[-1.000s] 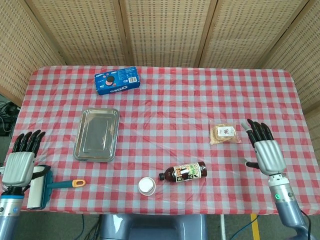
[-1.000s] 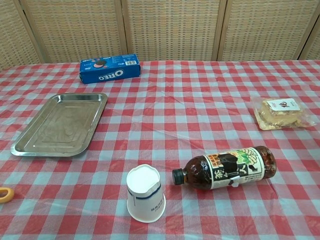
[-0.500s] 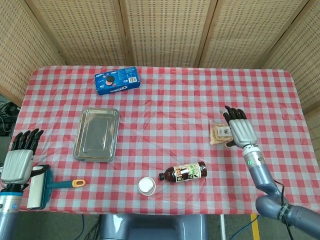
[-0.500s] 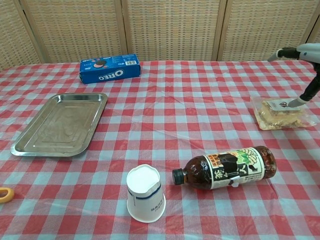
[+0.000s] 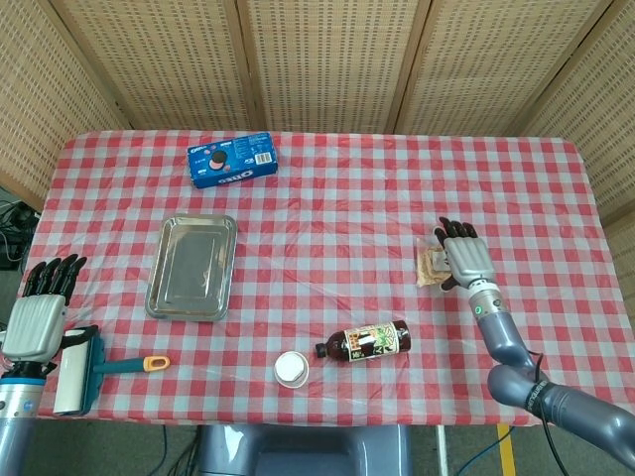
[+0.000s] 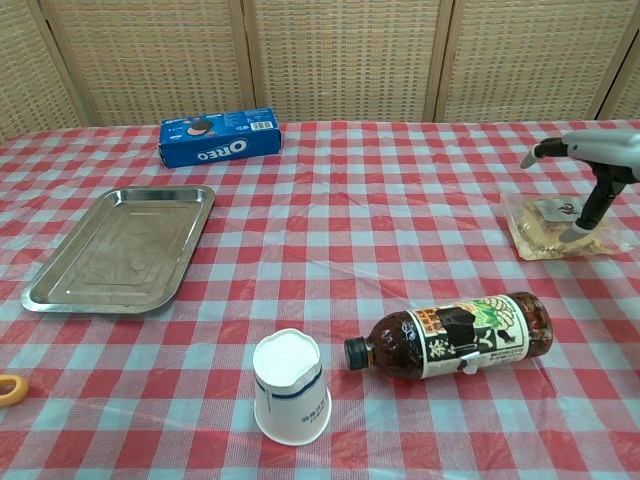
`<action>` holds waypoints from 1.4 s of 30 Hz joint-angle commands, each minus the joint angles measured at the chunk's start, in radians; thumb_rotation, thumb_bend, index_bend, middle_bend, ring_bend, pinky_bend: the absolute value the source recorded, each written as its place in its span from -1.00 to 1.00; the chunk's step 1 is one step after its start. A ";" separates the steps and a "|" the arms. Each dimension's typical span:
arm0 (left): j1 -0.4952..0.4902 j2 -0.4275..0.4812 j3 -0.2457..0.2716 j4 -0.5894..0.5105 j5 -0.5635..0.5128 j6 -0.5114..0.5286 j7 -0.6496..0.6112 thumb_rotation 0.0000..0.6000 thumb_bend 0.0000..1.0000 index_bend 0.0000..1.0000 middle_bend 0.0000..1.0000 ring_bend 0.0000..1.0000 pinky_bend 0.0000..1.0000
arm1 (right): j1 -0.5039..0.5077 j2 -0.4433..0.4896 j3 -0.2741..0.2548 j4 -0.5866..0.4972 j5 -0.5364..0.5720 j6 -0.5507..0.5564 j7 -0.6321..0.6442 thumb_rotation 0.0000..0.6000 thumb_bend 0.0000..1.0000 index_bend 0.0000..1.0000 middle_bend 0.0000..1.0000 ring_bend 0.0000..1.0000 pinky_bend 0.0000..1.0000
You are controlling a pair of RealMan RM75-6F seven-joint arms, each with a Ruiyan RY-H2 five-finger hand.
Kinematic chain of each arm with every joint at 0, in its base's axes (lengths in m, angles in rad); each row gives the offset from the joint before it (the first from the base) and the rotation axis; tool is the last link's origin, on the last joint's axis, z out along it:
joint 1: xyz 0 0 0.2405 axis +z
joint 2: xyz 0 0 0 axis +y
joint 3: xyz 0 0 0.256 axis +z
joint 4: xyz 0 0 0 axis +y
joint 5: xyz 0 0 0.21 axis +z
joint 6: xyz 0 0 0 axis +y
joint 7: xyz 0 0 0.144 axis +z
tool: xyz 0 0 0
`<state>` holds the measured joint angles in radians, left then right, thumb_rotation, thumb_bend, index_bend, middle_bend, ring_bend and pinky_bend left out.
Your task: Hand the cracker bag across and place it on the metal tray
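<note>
The clear cracker bag (image 5: 430,267) (image 6: 543,229) lies flat on the right side of the checked cloth. My right hand (image 5: 464,257) (image 6: 592,160) is spread above its right part, and the thumb (image 6: 592,205) reaches down by the bag's near side. Nothing is gripped. The metal tray (image 5: 191,264) (image 6: 120,248) sits bare on the left of the table. My left hand (image 5: 38,317) hangs off the table's near left corner with its fingers straight and nothing in it; the chest view does not show it.
A brown tea bottle (image 5: 367,341) (image 6: 455,335) lies on its side near the front, with an upturned paper cup (image 5: 292,369) (image 6: 290,385) left of it. A blue Oreo box (image 5: 231,160) (image 6: 218,137) sits at the back. A lint roller (image 5: 75,370) lies beside my left hand.
My right hand has moved from the table's right edge inward and forward over the cracker bag, and is still moving, lower now, with its thumb by the bag's near side. The left hand barely shifted.
</note>
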<state>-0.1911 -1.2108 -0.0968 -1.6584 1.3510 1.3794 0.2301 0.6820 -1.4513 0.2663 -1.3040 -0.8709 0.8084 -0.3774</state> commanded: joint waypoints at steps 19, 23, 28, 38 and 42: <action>0.002 0.009 0.002 -0.008 0.008 0.010 -0.024 1.00 -0.72 -1.00 -1.00 -1.00 -1.00 | 0.055 -0.095 -0.041 0.184 0.089 -0.063 0.027 1.00 -0.70 -0.30 -0.54 -0.65 -0.46; 0.002 0.011 0.001 -0.009 0.008 0.011 -0.028 1.00 -0.72 -1.00 -1.00 -1.00 -1.00 | 0.051 -0.110 -0.041 0.204 0.057 -0.049 0.059 1.00 -0.54 -0.01 -0.18 -0.25 -0.07; 0.001 0.011 0.002 -0.010 0.009 0.012 -0.029 1.00 -0.72 -1.00 -1.00 -1.00 -1.00 | 0.041 -0.107 -0.030 0.183 -0.010 0.003 0.107 1.00 -0.51 0.07 -0.09 -0.13 0.04; 0.003 0.015 -0.003 -0.011 0.007 0.020 -0.034 1.00 -0.72 -1.00 -1.00 -1.00 -1.00 | 0.051 -0.032 0.008 -0.002 -0.103 0.094 0.114 1.00 -0.51 0.07 -0.09 -0.13 0.04; 0.003 0.018 -0.005 -0.011 0.003 0.019 -0.041 1.00 -0.72 -1.00 -1.00 -1.00 -1.00 | 0.083 -0.010 0.032 -0.095 -0.088 0.110 0.054 1.00 -0.51 0.07 -0.09 -0.13 0.04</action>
<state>-0.1879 -1.1931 -0.1019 -1.6699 1.3540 1.3991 0.1891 0.7450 -1.4800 0.2805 -1.3541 -0.9640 0.9023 -0.2879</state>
